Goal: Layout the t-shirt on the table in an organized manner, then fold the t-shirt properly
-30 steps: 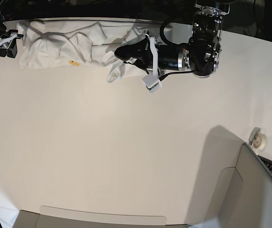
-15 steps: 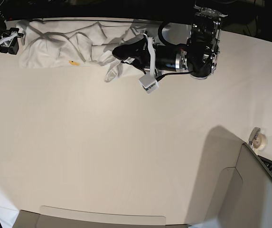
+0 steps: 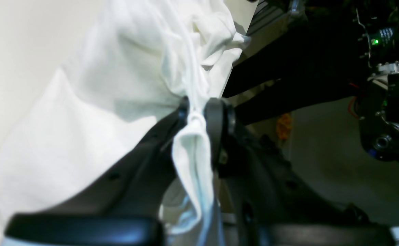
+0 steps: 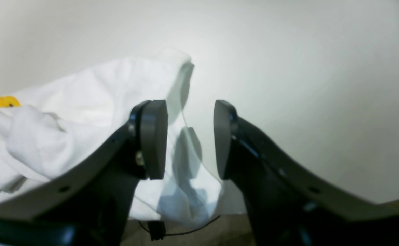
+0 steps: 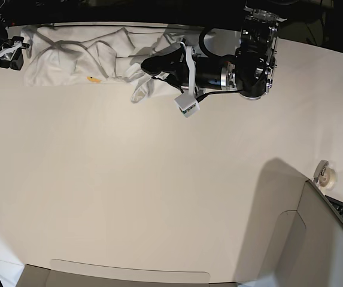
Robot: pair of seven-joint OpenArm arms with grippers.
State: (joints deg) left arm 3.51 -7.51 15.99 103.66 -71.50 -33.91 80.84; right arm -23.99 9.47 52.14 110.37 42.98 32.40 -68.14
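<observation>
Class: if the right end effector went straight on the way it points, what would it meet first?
Probably the t-shirt: its edge lies just ahead between the open fingers of the right end effector, then bare table. Depth is unclear.

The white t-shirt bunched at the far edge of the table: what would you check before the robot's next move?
1. Left hand has cloth: ok, shut on a fold of the white cotton t-shirt.
2. Right hand ready: ok, open over the shirt's corner, gripping nothing.
3. Shirt laid flat: not ok, it is crumpled in a heap along the far edge of the off-white table.
4. Printed front facing up: cannot tell; only a small yellow spot shows.
5. Room to spread it: ok, bare tabletop in front of the shirt.
</observation>
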